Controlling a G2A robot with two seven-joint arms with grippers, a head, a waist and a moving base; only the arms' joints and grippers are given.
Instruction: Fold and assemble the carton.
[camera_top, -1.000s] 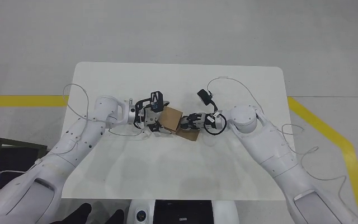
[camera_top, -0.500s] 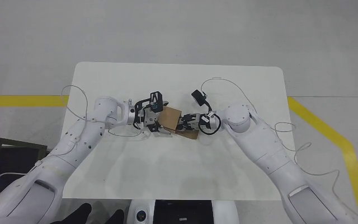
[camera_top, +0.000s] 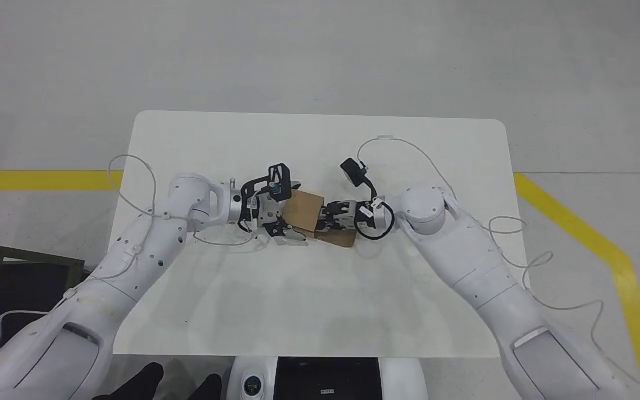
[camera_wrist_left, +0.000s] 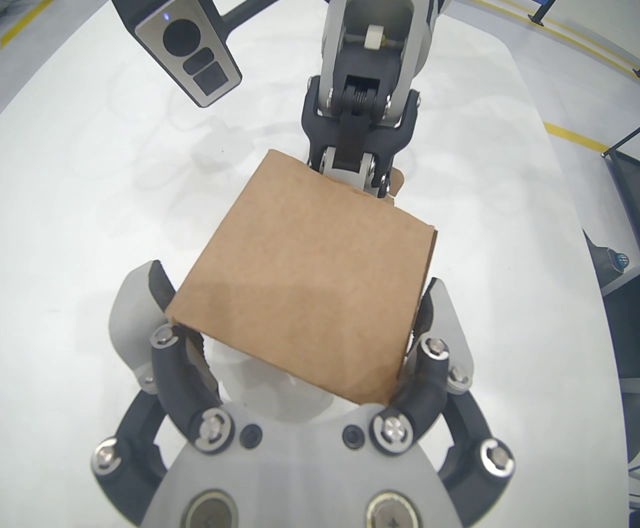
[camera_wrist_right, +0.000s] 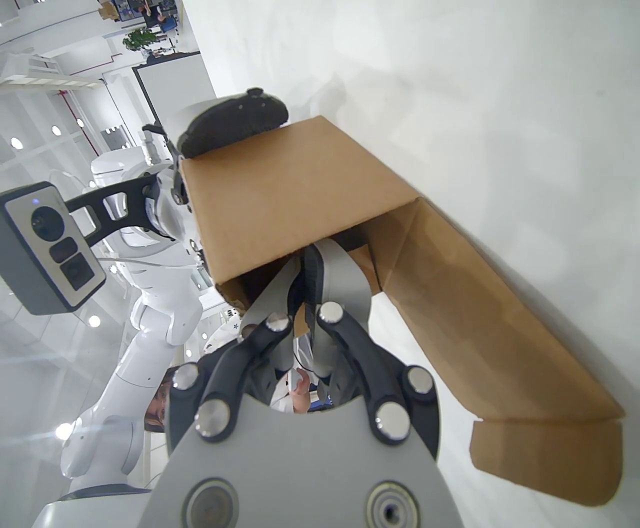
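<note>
From here I see my left gripper (camera_wrist_left: 295, 287) spread wide, its two fingers (camera_wrist_left: 440, 320) pressed against opposite sides of the near end of the brown carton (camera_wrist_left: 320, 240), which lies with a broad plain panel facing up over the white table (camera_wrist_left: 100, 200). At the far edge of the carton the right gripper (camera_wrist_left: 350, 172) comes in head-on, its fingers drawn close together and touching the cardboard, with a small rounded flap (camera_wrist_left: 395, 182) poking out just beside them. The right arm's wrist camera (camera_wrist_left: 182, 47) hangs above the table beside that gripper.
</note>
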